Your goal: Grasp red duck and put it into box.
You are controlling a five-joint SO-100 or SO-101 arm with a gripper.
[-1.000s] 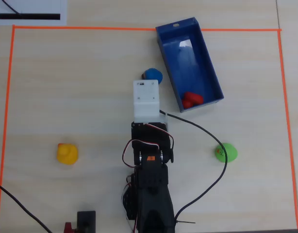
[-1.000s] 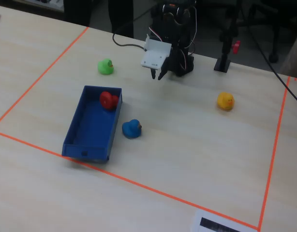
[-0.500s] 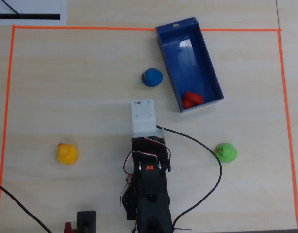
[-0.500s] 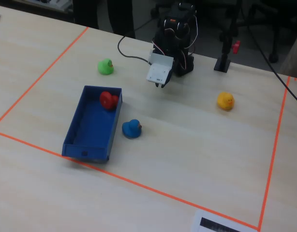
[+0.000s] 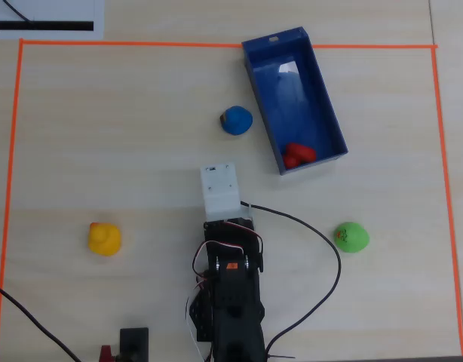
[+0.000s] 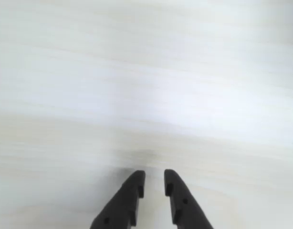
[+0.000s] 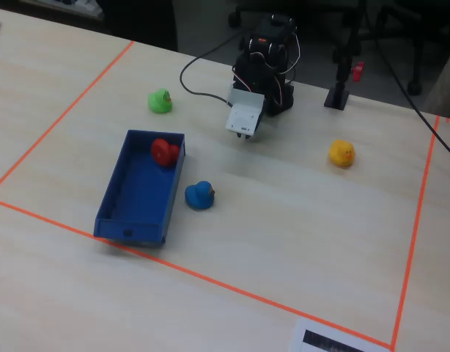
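Surface: pale wood-grain table with a work area marked off by orange tape; dark chair legs stand beyond the far edge in the fixed view.
Red duck: the red duck already lies inside the box, tucked into the corner at the end nearest the arm; the fixed view shows it touching that end wall.
Box: dark-blue open tray, set at a slant across the tape line, otherwise bare inside.
Task state: judged from this layout, the placing is done and nothing is left to carry.
Claw: the gripper is nearly closed, a thin slit between its dark tips, and it holds nothing; only bare table lies under it.
Arm: folded back near its base, well apart from the box.
Handling: the duck looks light, glossy and rounded, so probably slippery; a hold across the plump body from both sides seems safer than on the head.
Other ducks: blue duck just beside the box's long wall, yellow duck and green duck well apart on either side of the arm.
Hard to see: the wrist view is blurred and shows none of the ducks; the red duck's head and beak cannot be made out; overhead, the white wrist housing hides the fingertips.
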